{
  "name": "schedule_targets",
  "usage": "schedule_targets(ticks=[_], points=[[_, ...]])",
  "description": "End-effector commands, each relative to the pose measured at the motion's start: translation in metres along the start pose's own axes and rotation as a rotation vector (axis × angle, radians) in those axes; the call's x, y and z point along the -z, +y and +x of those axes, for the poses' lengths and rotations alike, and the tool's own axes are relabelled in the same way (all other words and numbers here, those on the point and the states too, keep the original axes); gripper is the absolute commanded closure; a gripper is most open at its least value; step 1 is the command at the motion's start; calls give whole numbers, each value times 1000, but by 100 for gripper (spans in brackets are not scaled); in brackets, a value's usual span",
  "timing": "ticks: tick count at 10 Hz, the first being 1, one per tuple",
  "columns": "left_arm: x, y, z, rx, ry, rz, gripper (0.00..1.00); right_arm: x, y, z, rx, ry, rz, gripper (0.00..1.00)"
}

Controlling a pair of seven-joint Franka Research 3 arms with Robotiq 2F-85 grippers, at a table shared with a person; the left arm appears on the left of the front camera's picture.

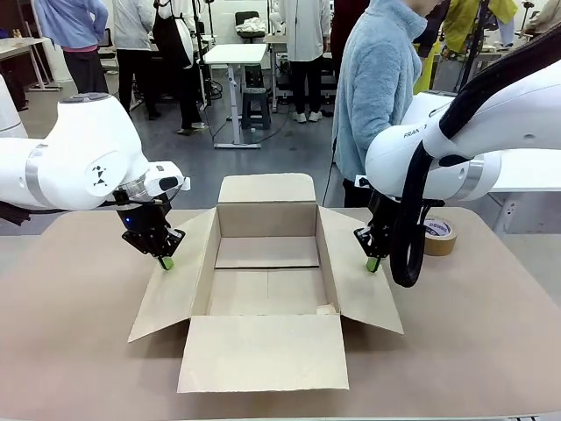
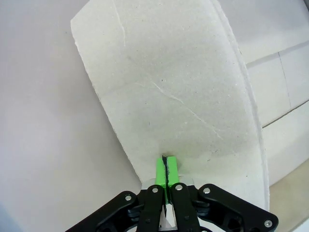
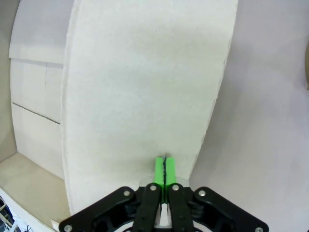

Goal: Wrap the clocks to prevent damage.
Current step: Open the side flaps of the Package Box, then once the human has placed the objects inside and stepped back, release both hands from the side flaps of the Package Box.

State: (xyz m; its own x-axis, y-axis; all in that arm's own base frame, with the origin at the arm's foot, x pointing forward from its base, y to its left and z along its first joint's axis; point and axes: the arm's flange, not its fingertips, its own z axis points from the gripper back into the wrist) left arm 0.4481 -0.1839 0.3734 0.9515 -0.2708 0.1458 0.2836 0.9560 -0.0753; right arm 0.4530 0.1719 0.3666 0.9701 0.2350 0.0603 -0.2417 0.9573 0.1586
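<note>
Seeing my left tool (image 1: 166,261) and right tool (image 1: 373,263) pinched together, empty, at the box (image 1: 267,219) flaps (image 1: 175,289), I can't tell where the clocks are; probably fragile, so I'd cradle their broad sides gently.

Robotics lab: 2 white arms (image 1: 79,158), worktables (image 1: 235,54) beyond

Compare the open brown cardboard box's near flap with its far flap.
The near flap sticks out above the table; the far flap stands almost upright. The near flap juts toward the camera; the far flap rises on the person's side. Both are plain and folded open.
</note>
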Motion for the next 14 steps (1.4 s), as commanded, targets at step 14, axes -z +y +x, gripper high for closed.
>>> schedule_targets(ticks=[14], points=[[2,1,-1,-10,12,12,99,-1,1,-1,-1,2,1,99]])
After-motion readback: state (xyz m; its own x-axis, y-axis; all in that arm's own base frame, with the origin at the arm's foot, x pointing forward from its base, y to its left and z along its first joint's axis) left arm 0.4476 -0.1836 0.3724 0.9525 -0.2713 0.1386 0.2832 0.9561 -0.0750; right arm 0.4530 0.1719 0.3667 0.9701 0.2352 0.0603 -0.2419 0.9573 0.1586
